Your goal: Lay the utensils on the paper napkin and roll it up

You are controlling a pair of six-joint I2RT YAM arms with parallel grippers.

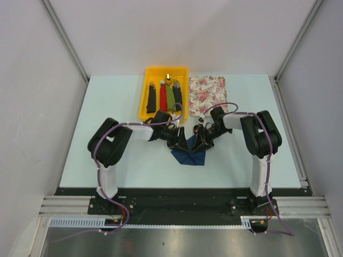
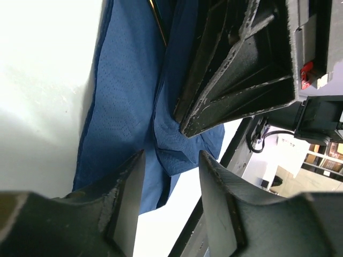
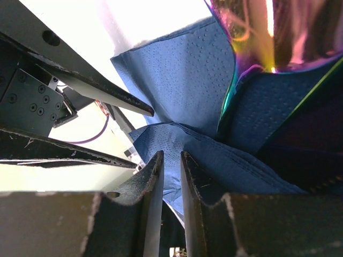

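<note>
While both arms crowd the table (image 1: 107, 107) centre, the paper napkin (image 1: 188, 157) lies bunched beneath them, the iridescent utensils (image 3: 268, 37) tucked in its folds.
The left gripper (image 2: 170, 182) stands half open, holding nothing; the right gripper (image 3: 171, 174) narrows to a slit around a fold, its bite unclear. Opposed pulls could tear the thin paper or spill the utensils. The yellow tray (image 1: 166, 69) and floral mat (image 1: 209, 88) sit close behind; room lies toward the bases.

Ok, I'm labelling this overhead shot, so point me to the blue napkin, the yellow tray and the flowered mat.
napkin (image 1: 191, 159), top view, on its exposed lower part.
yellow tray (image 1: 143, 104), top view, on its left wall.
flowered mat (image 1: 210, 92), top view, on its middle.
</note>
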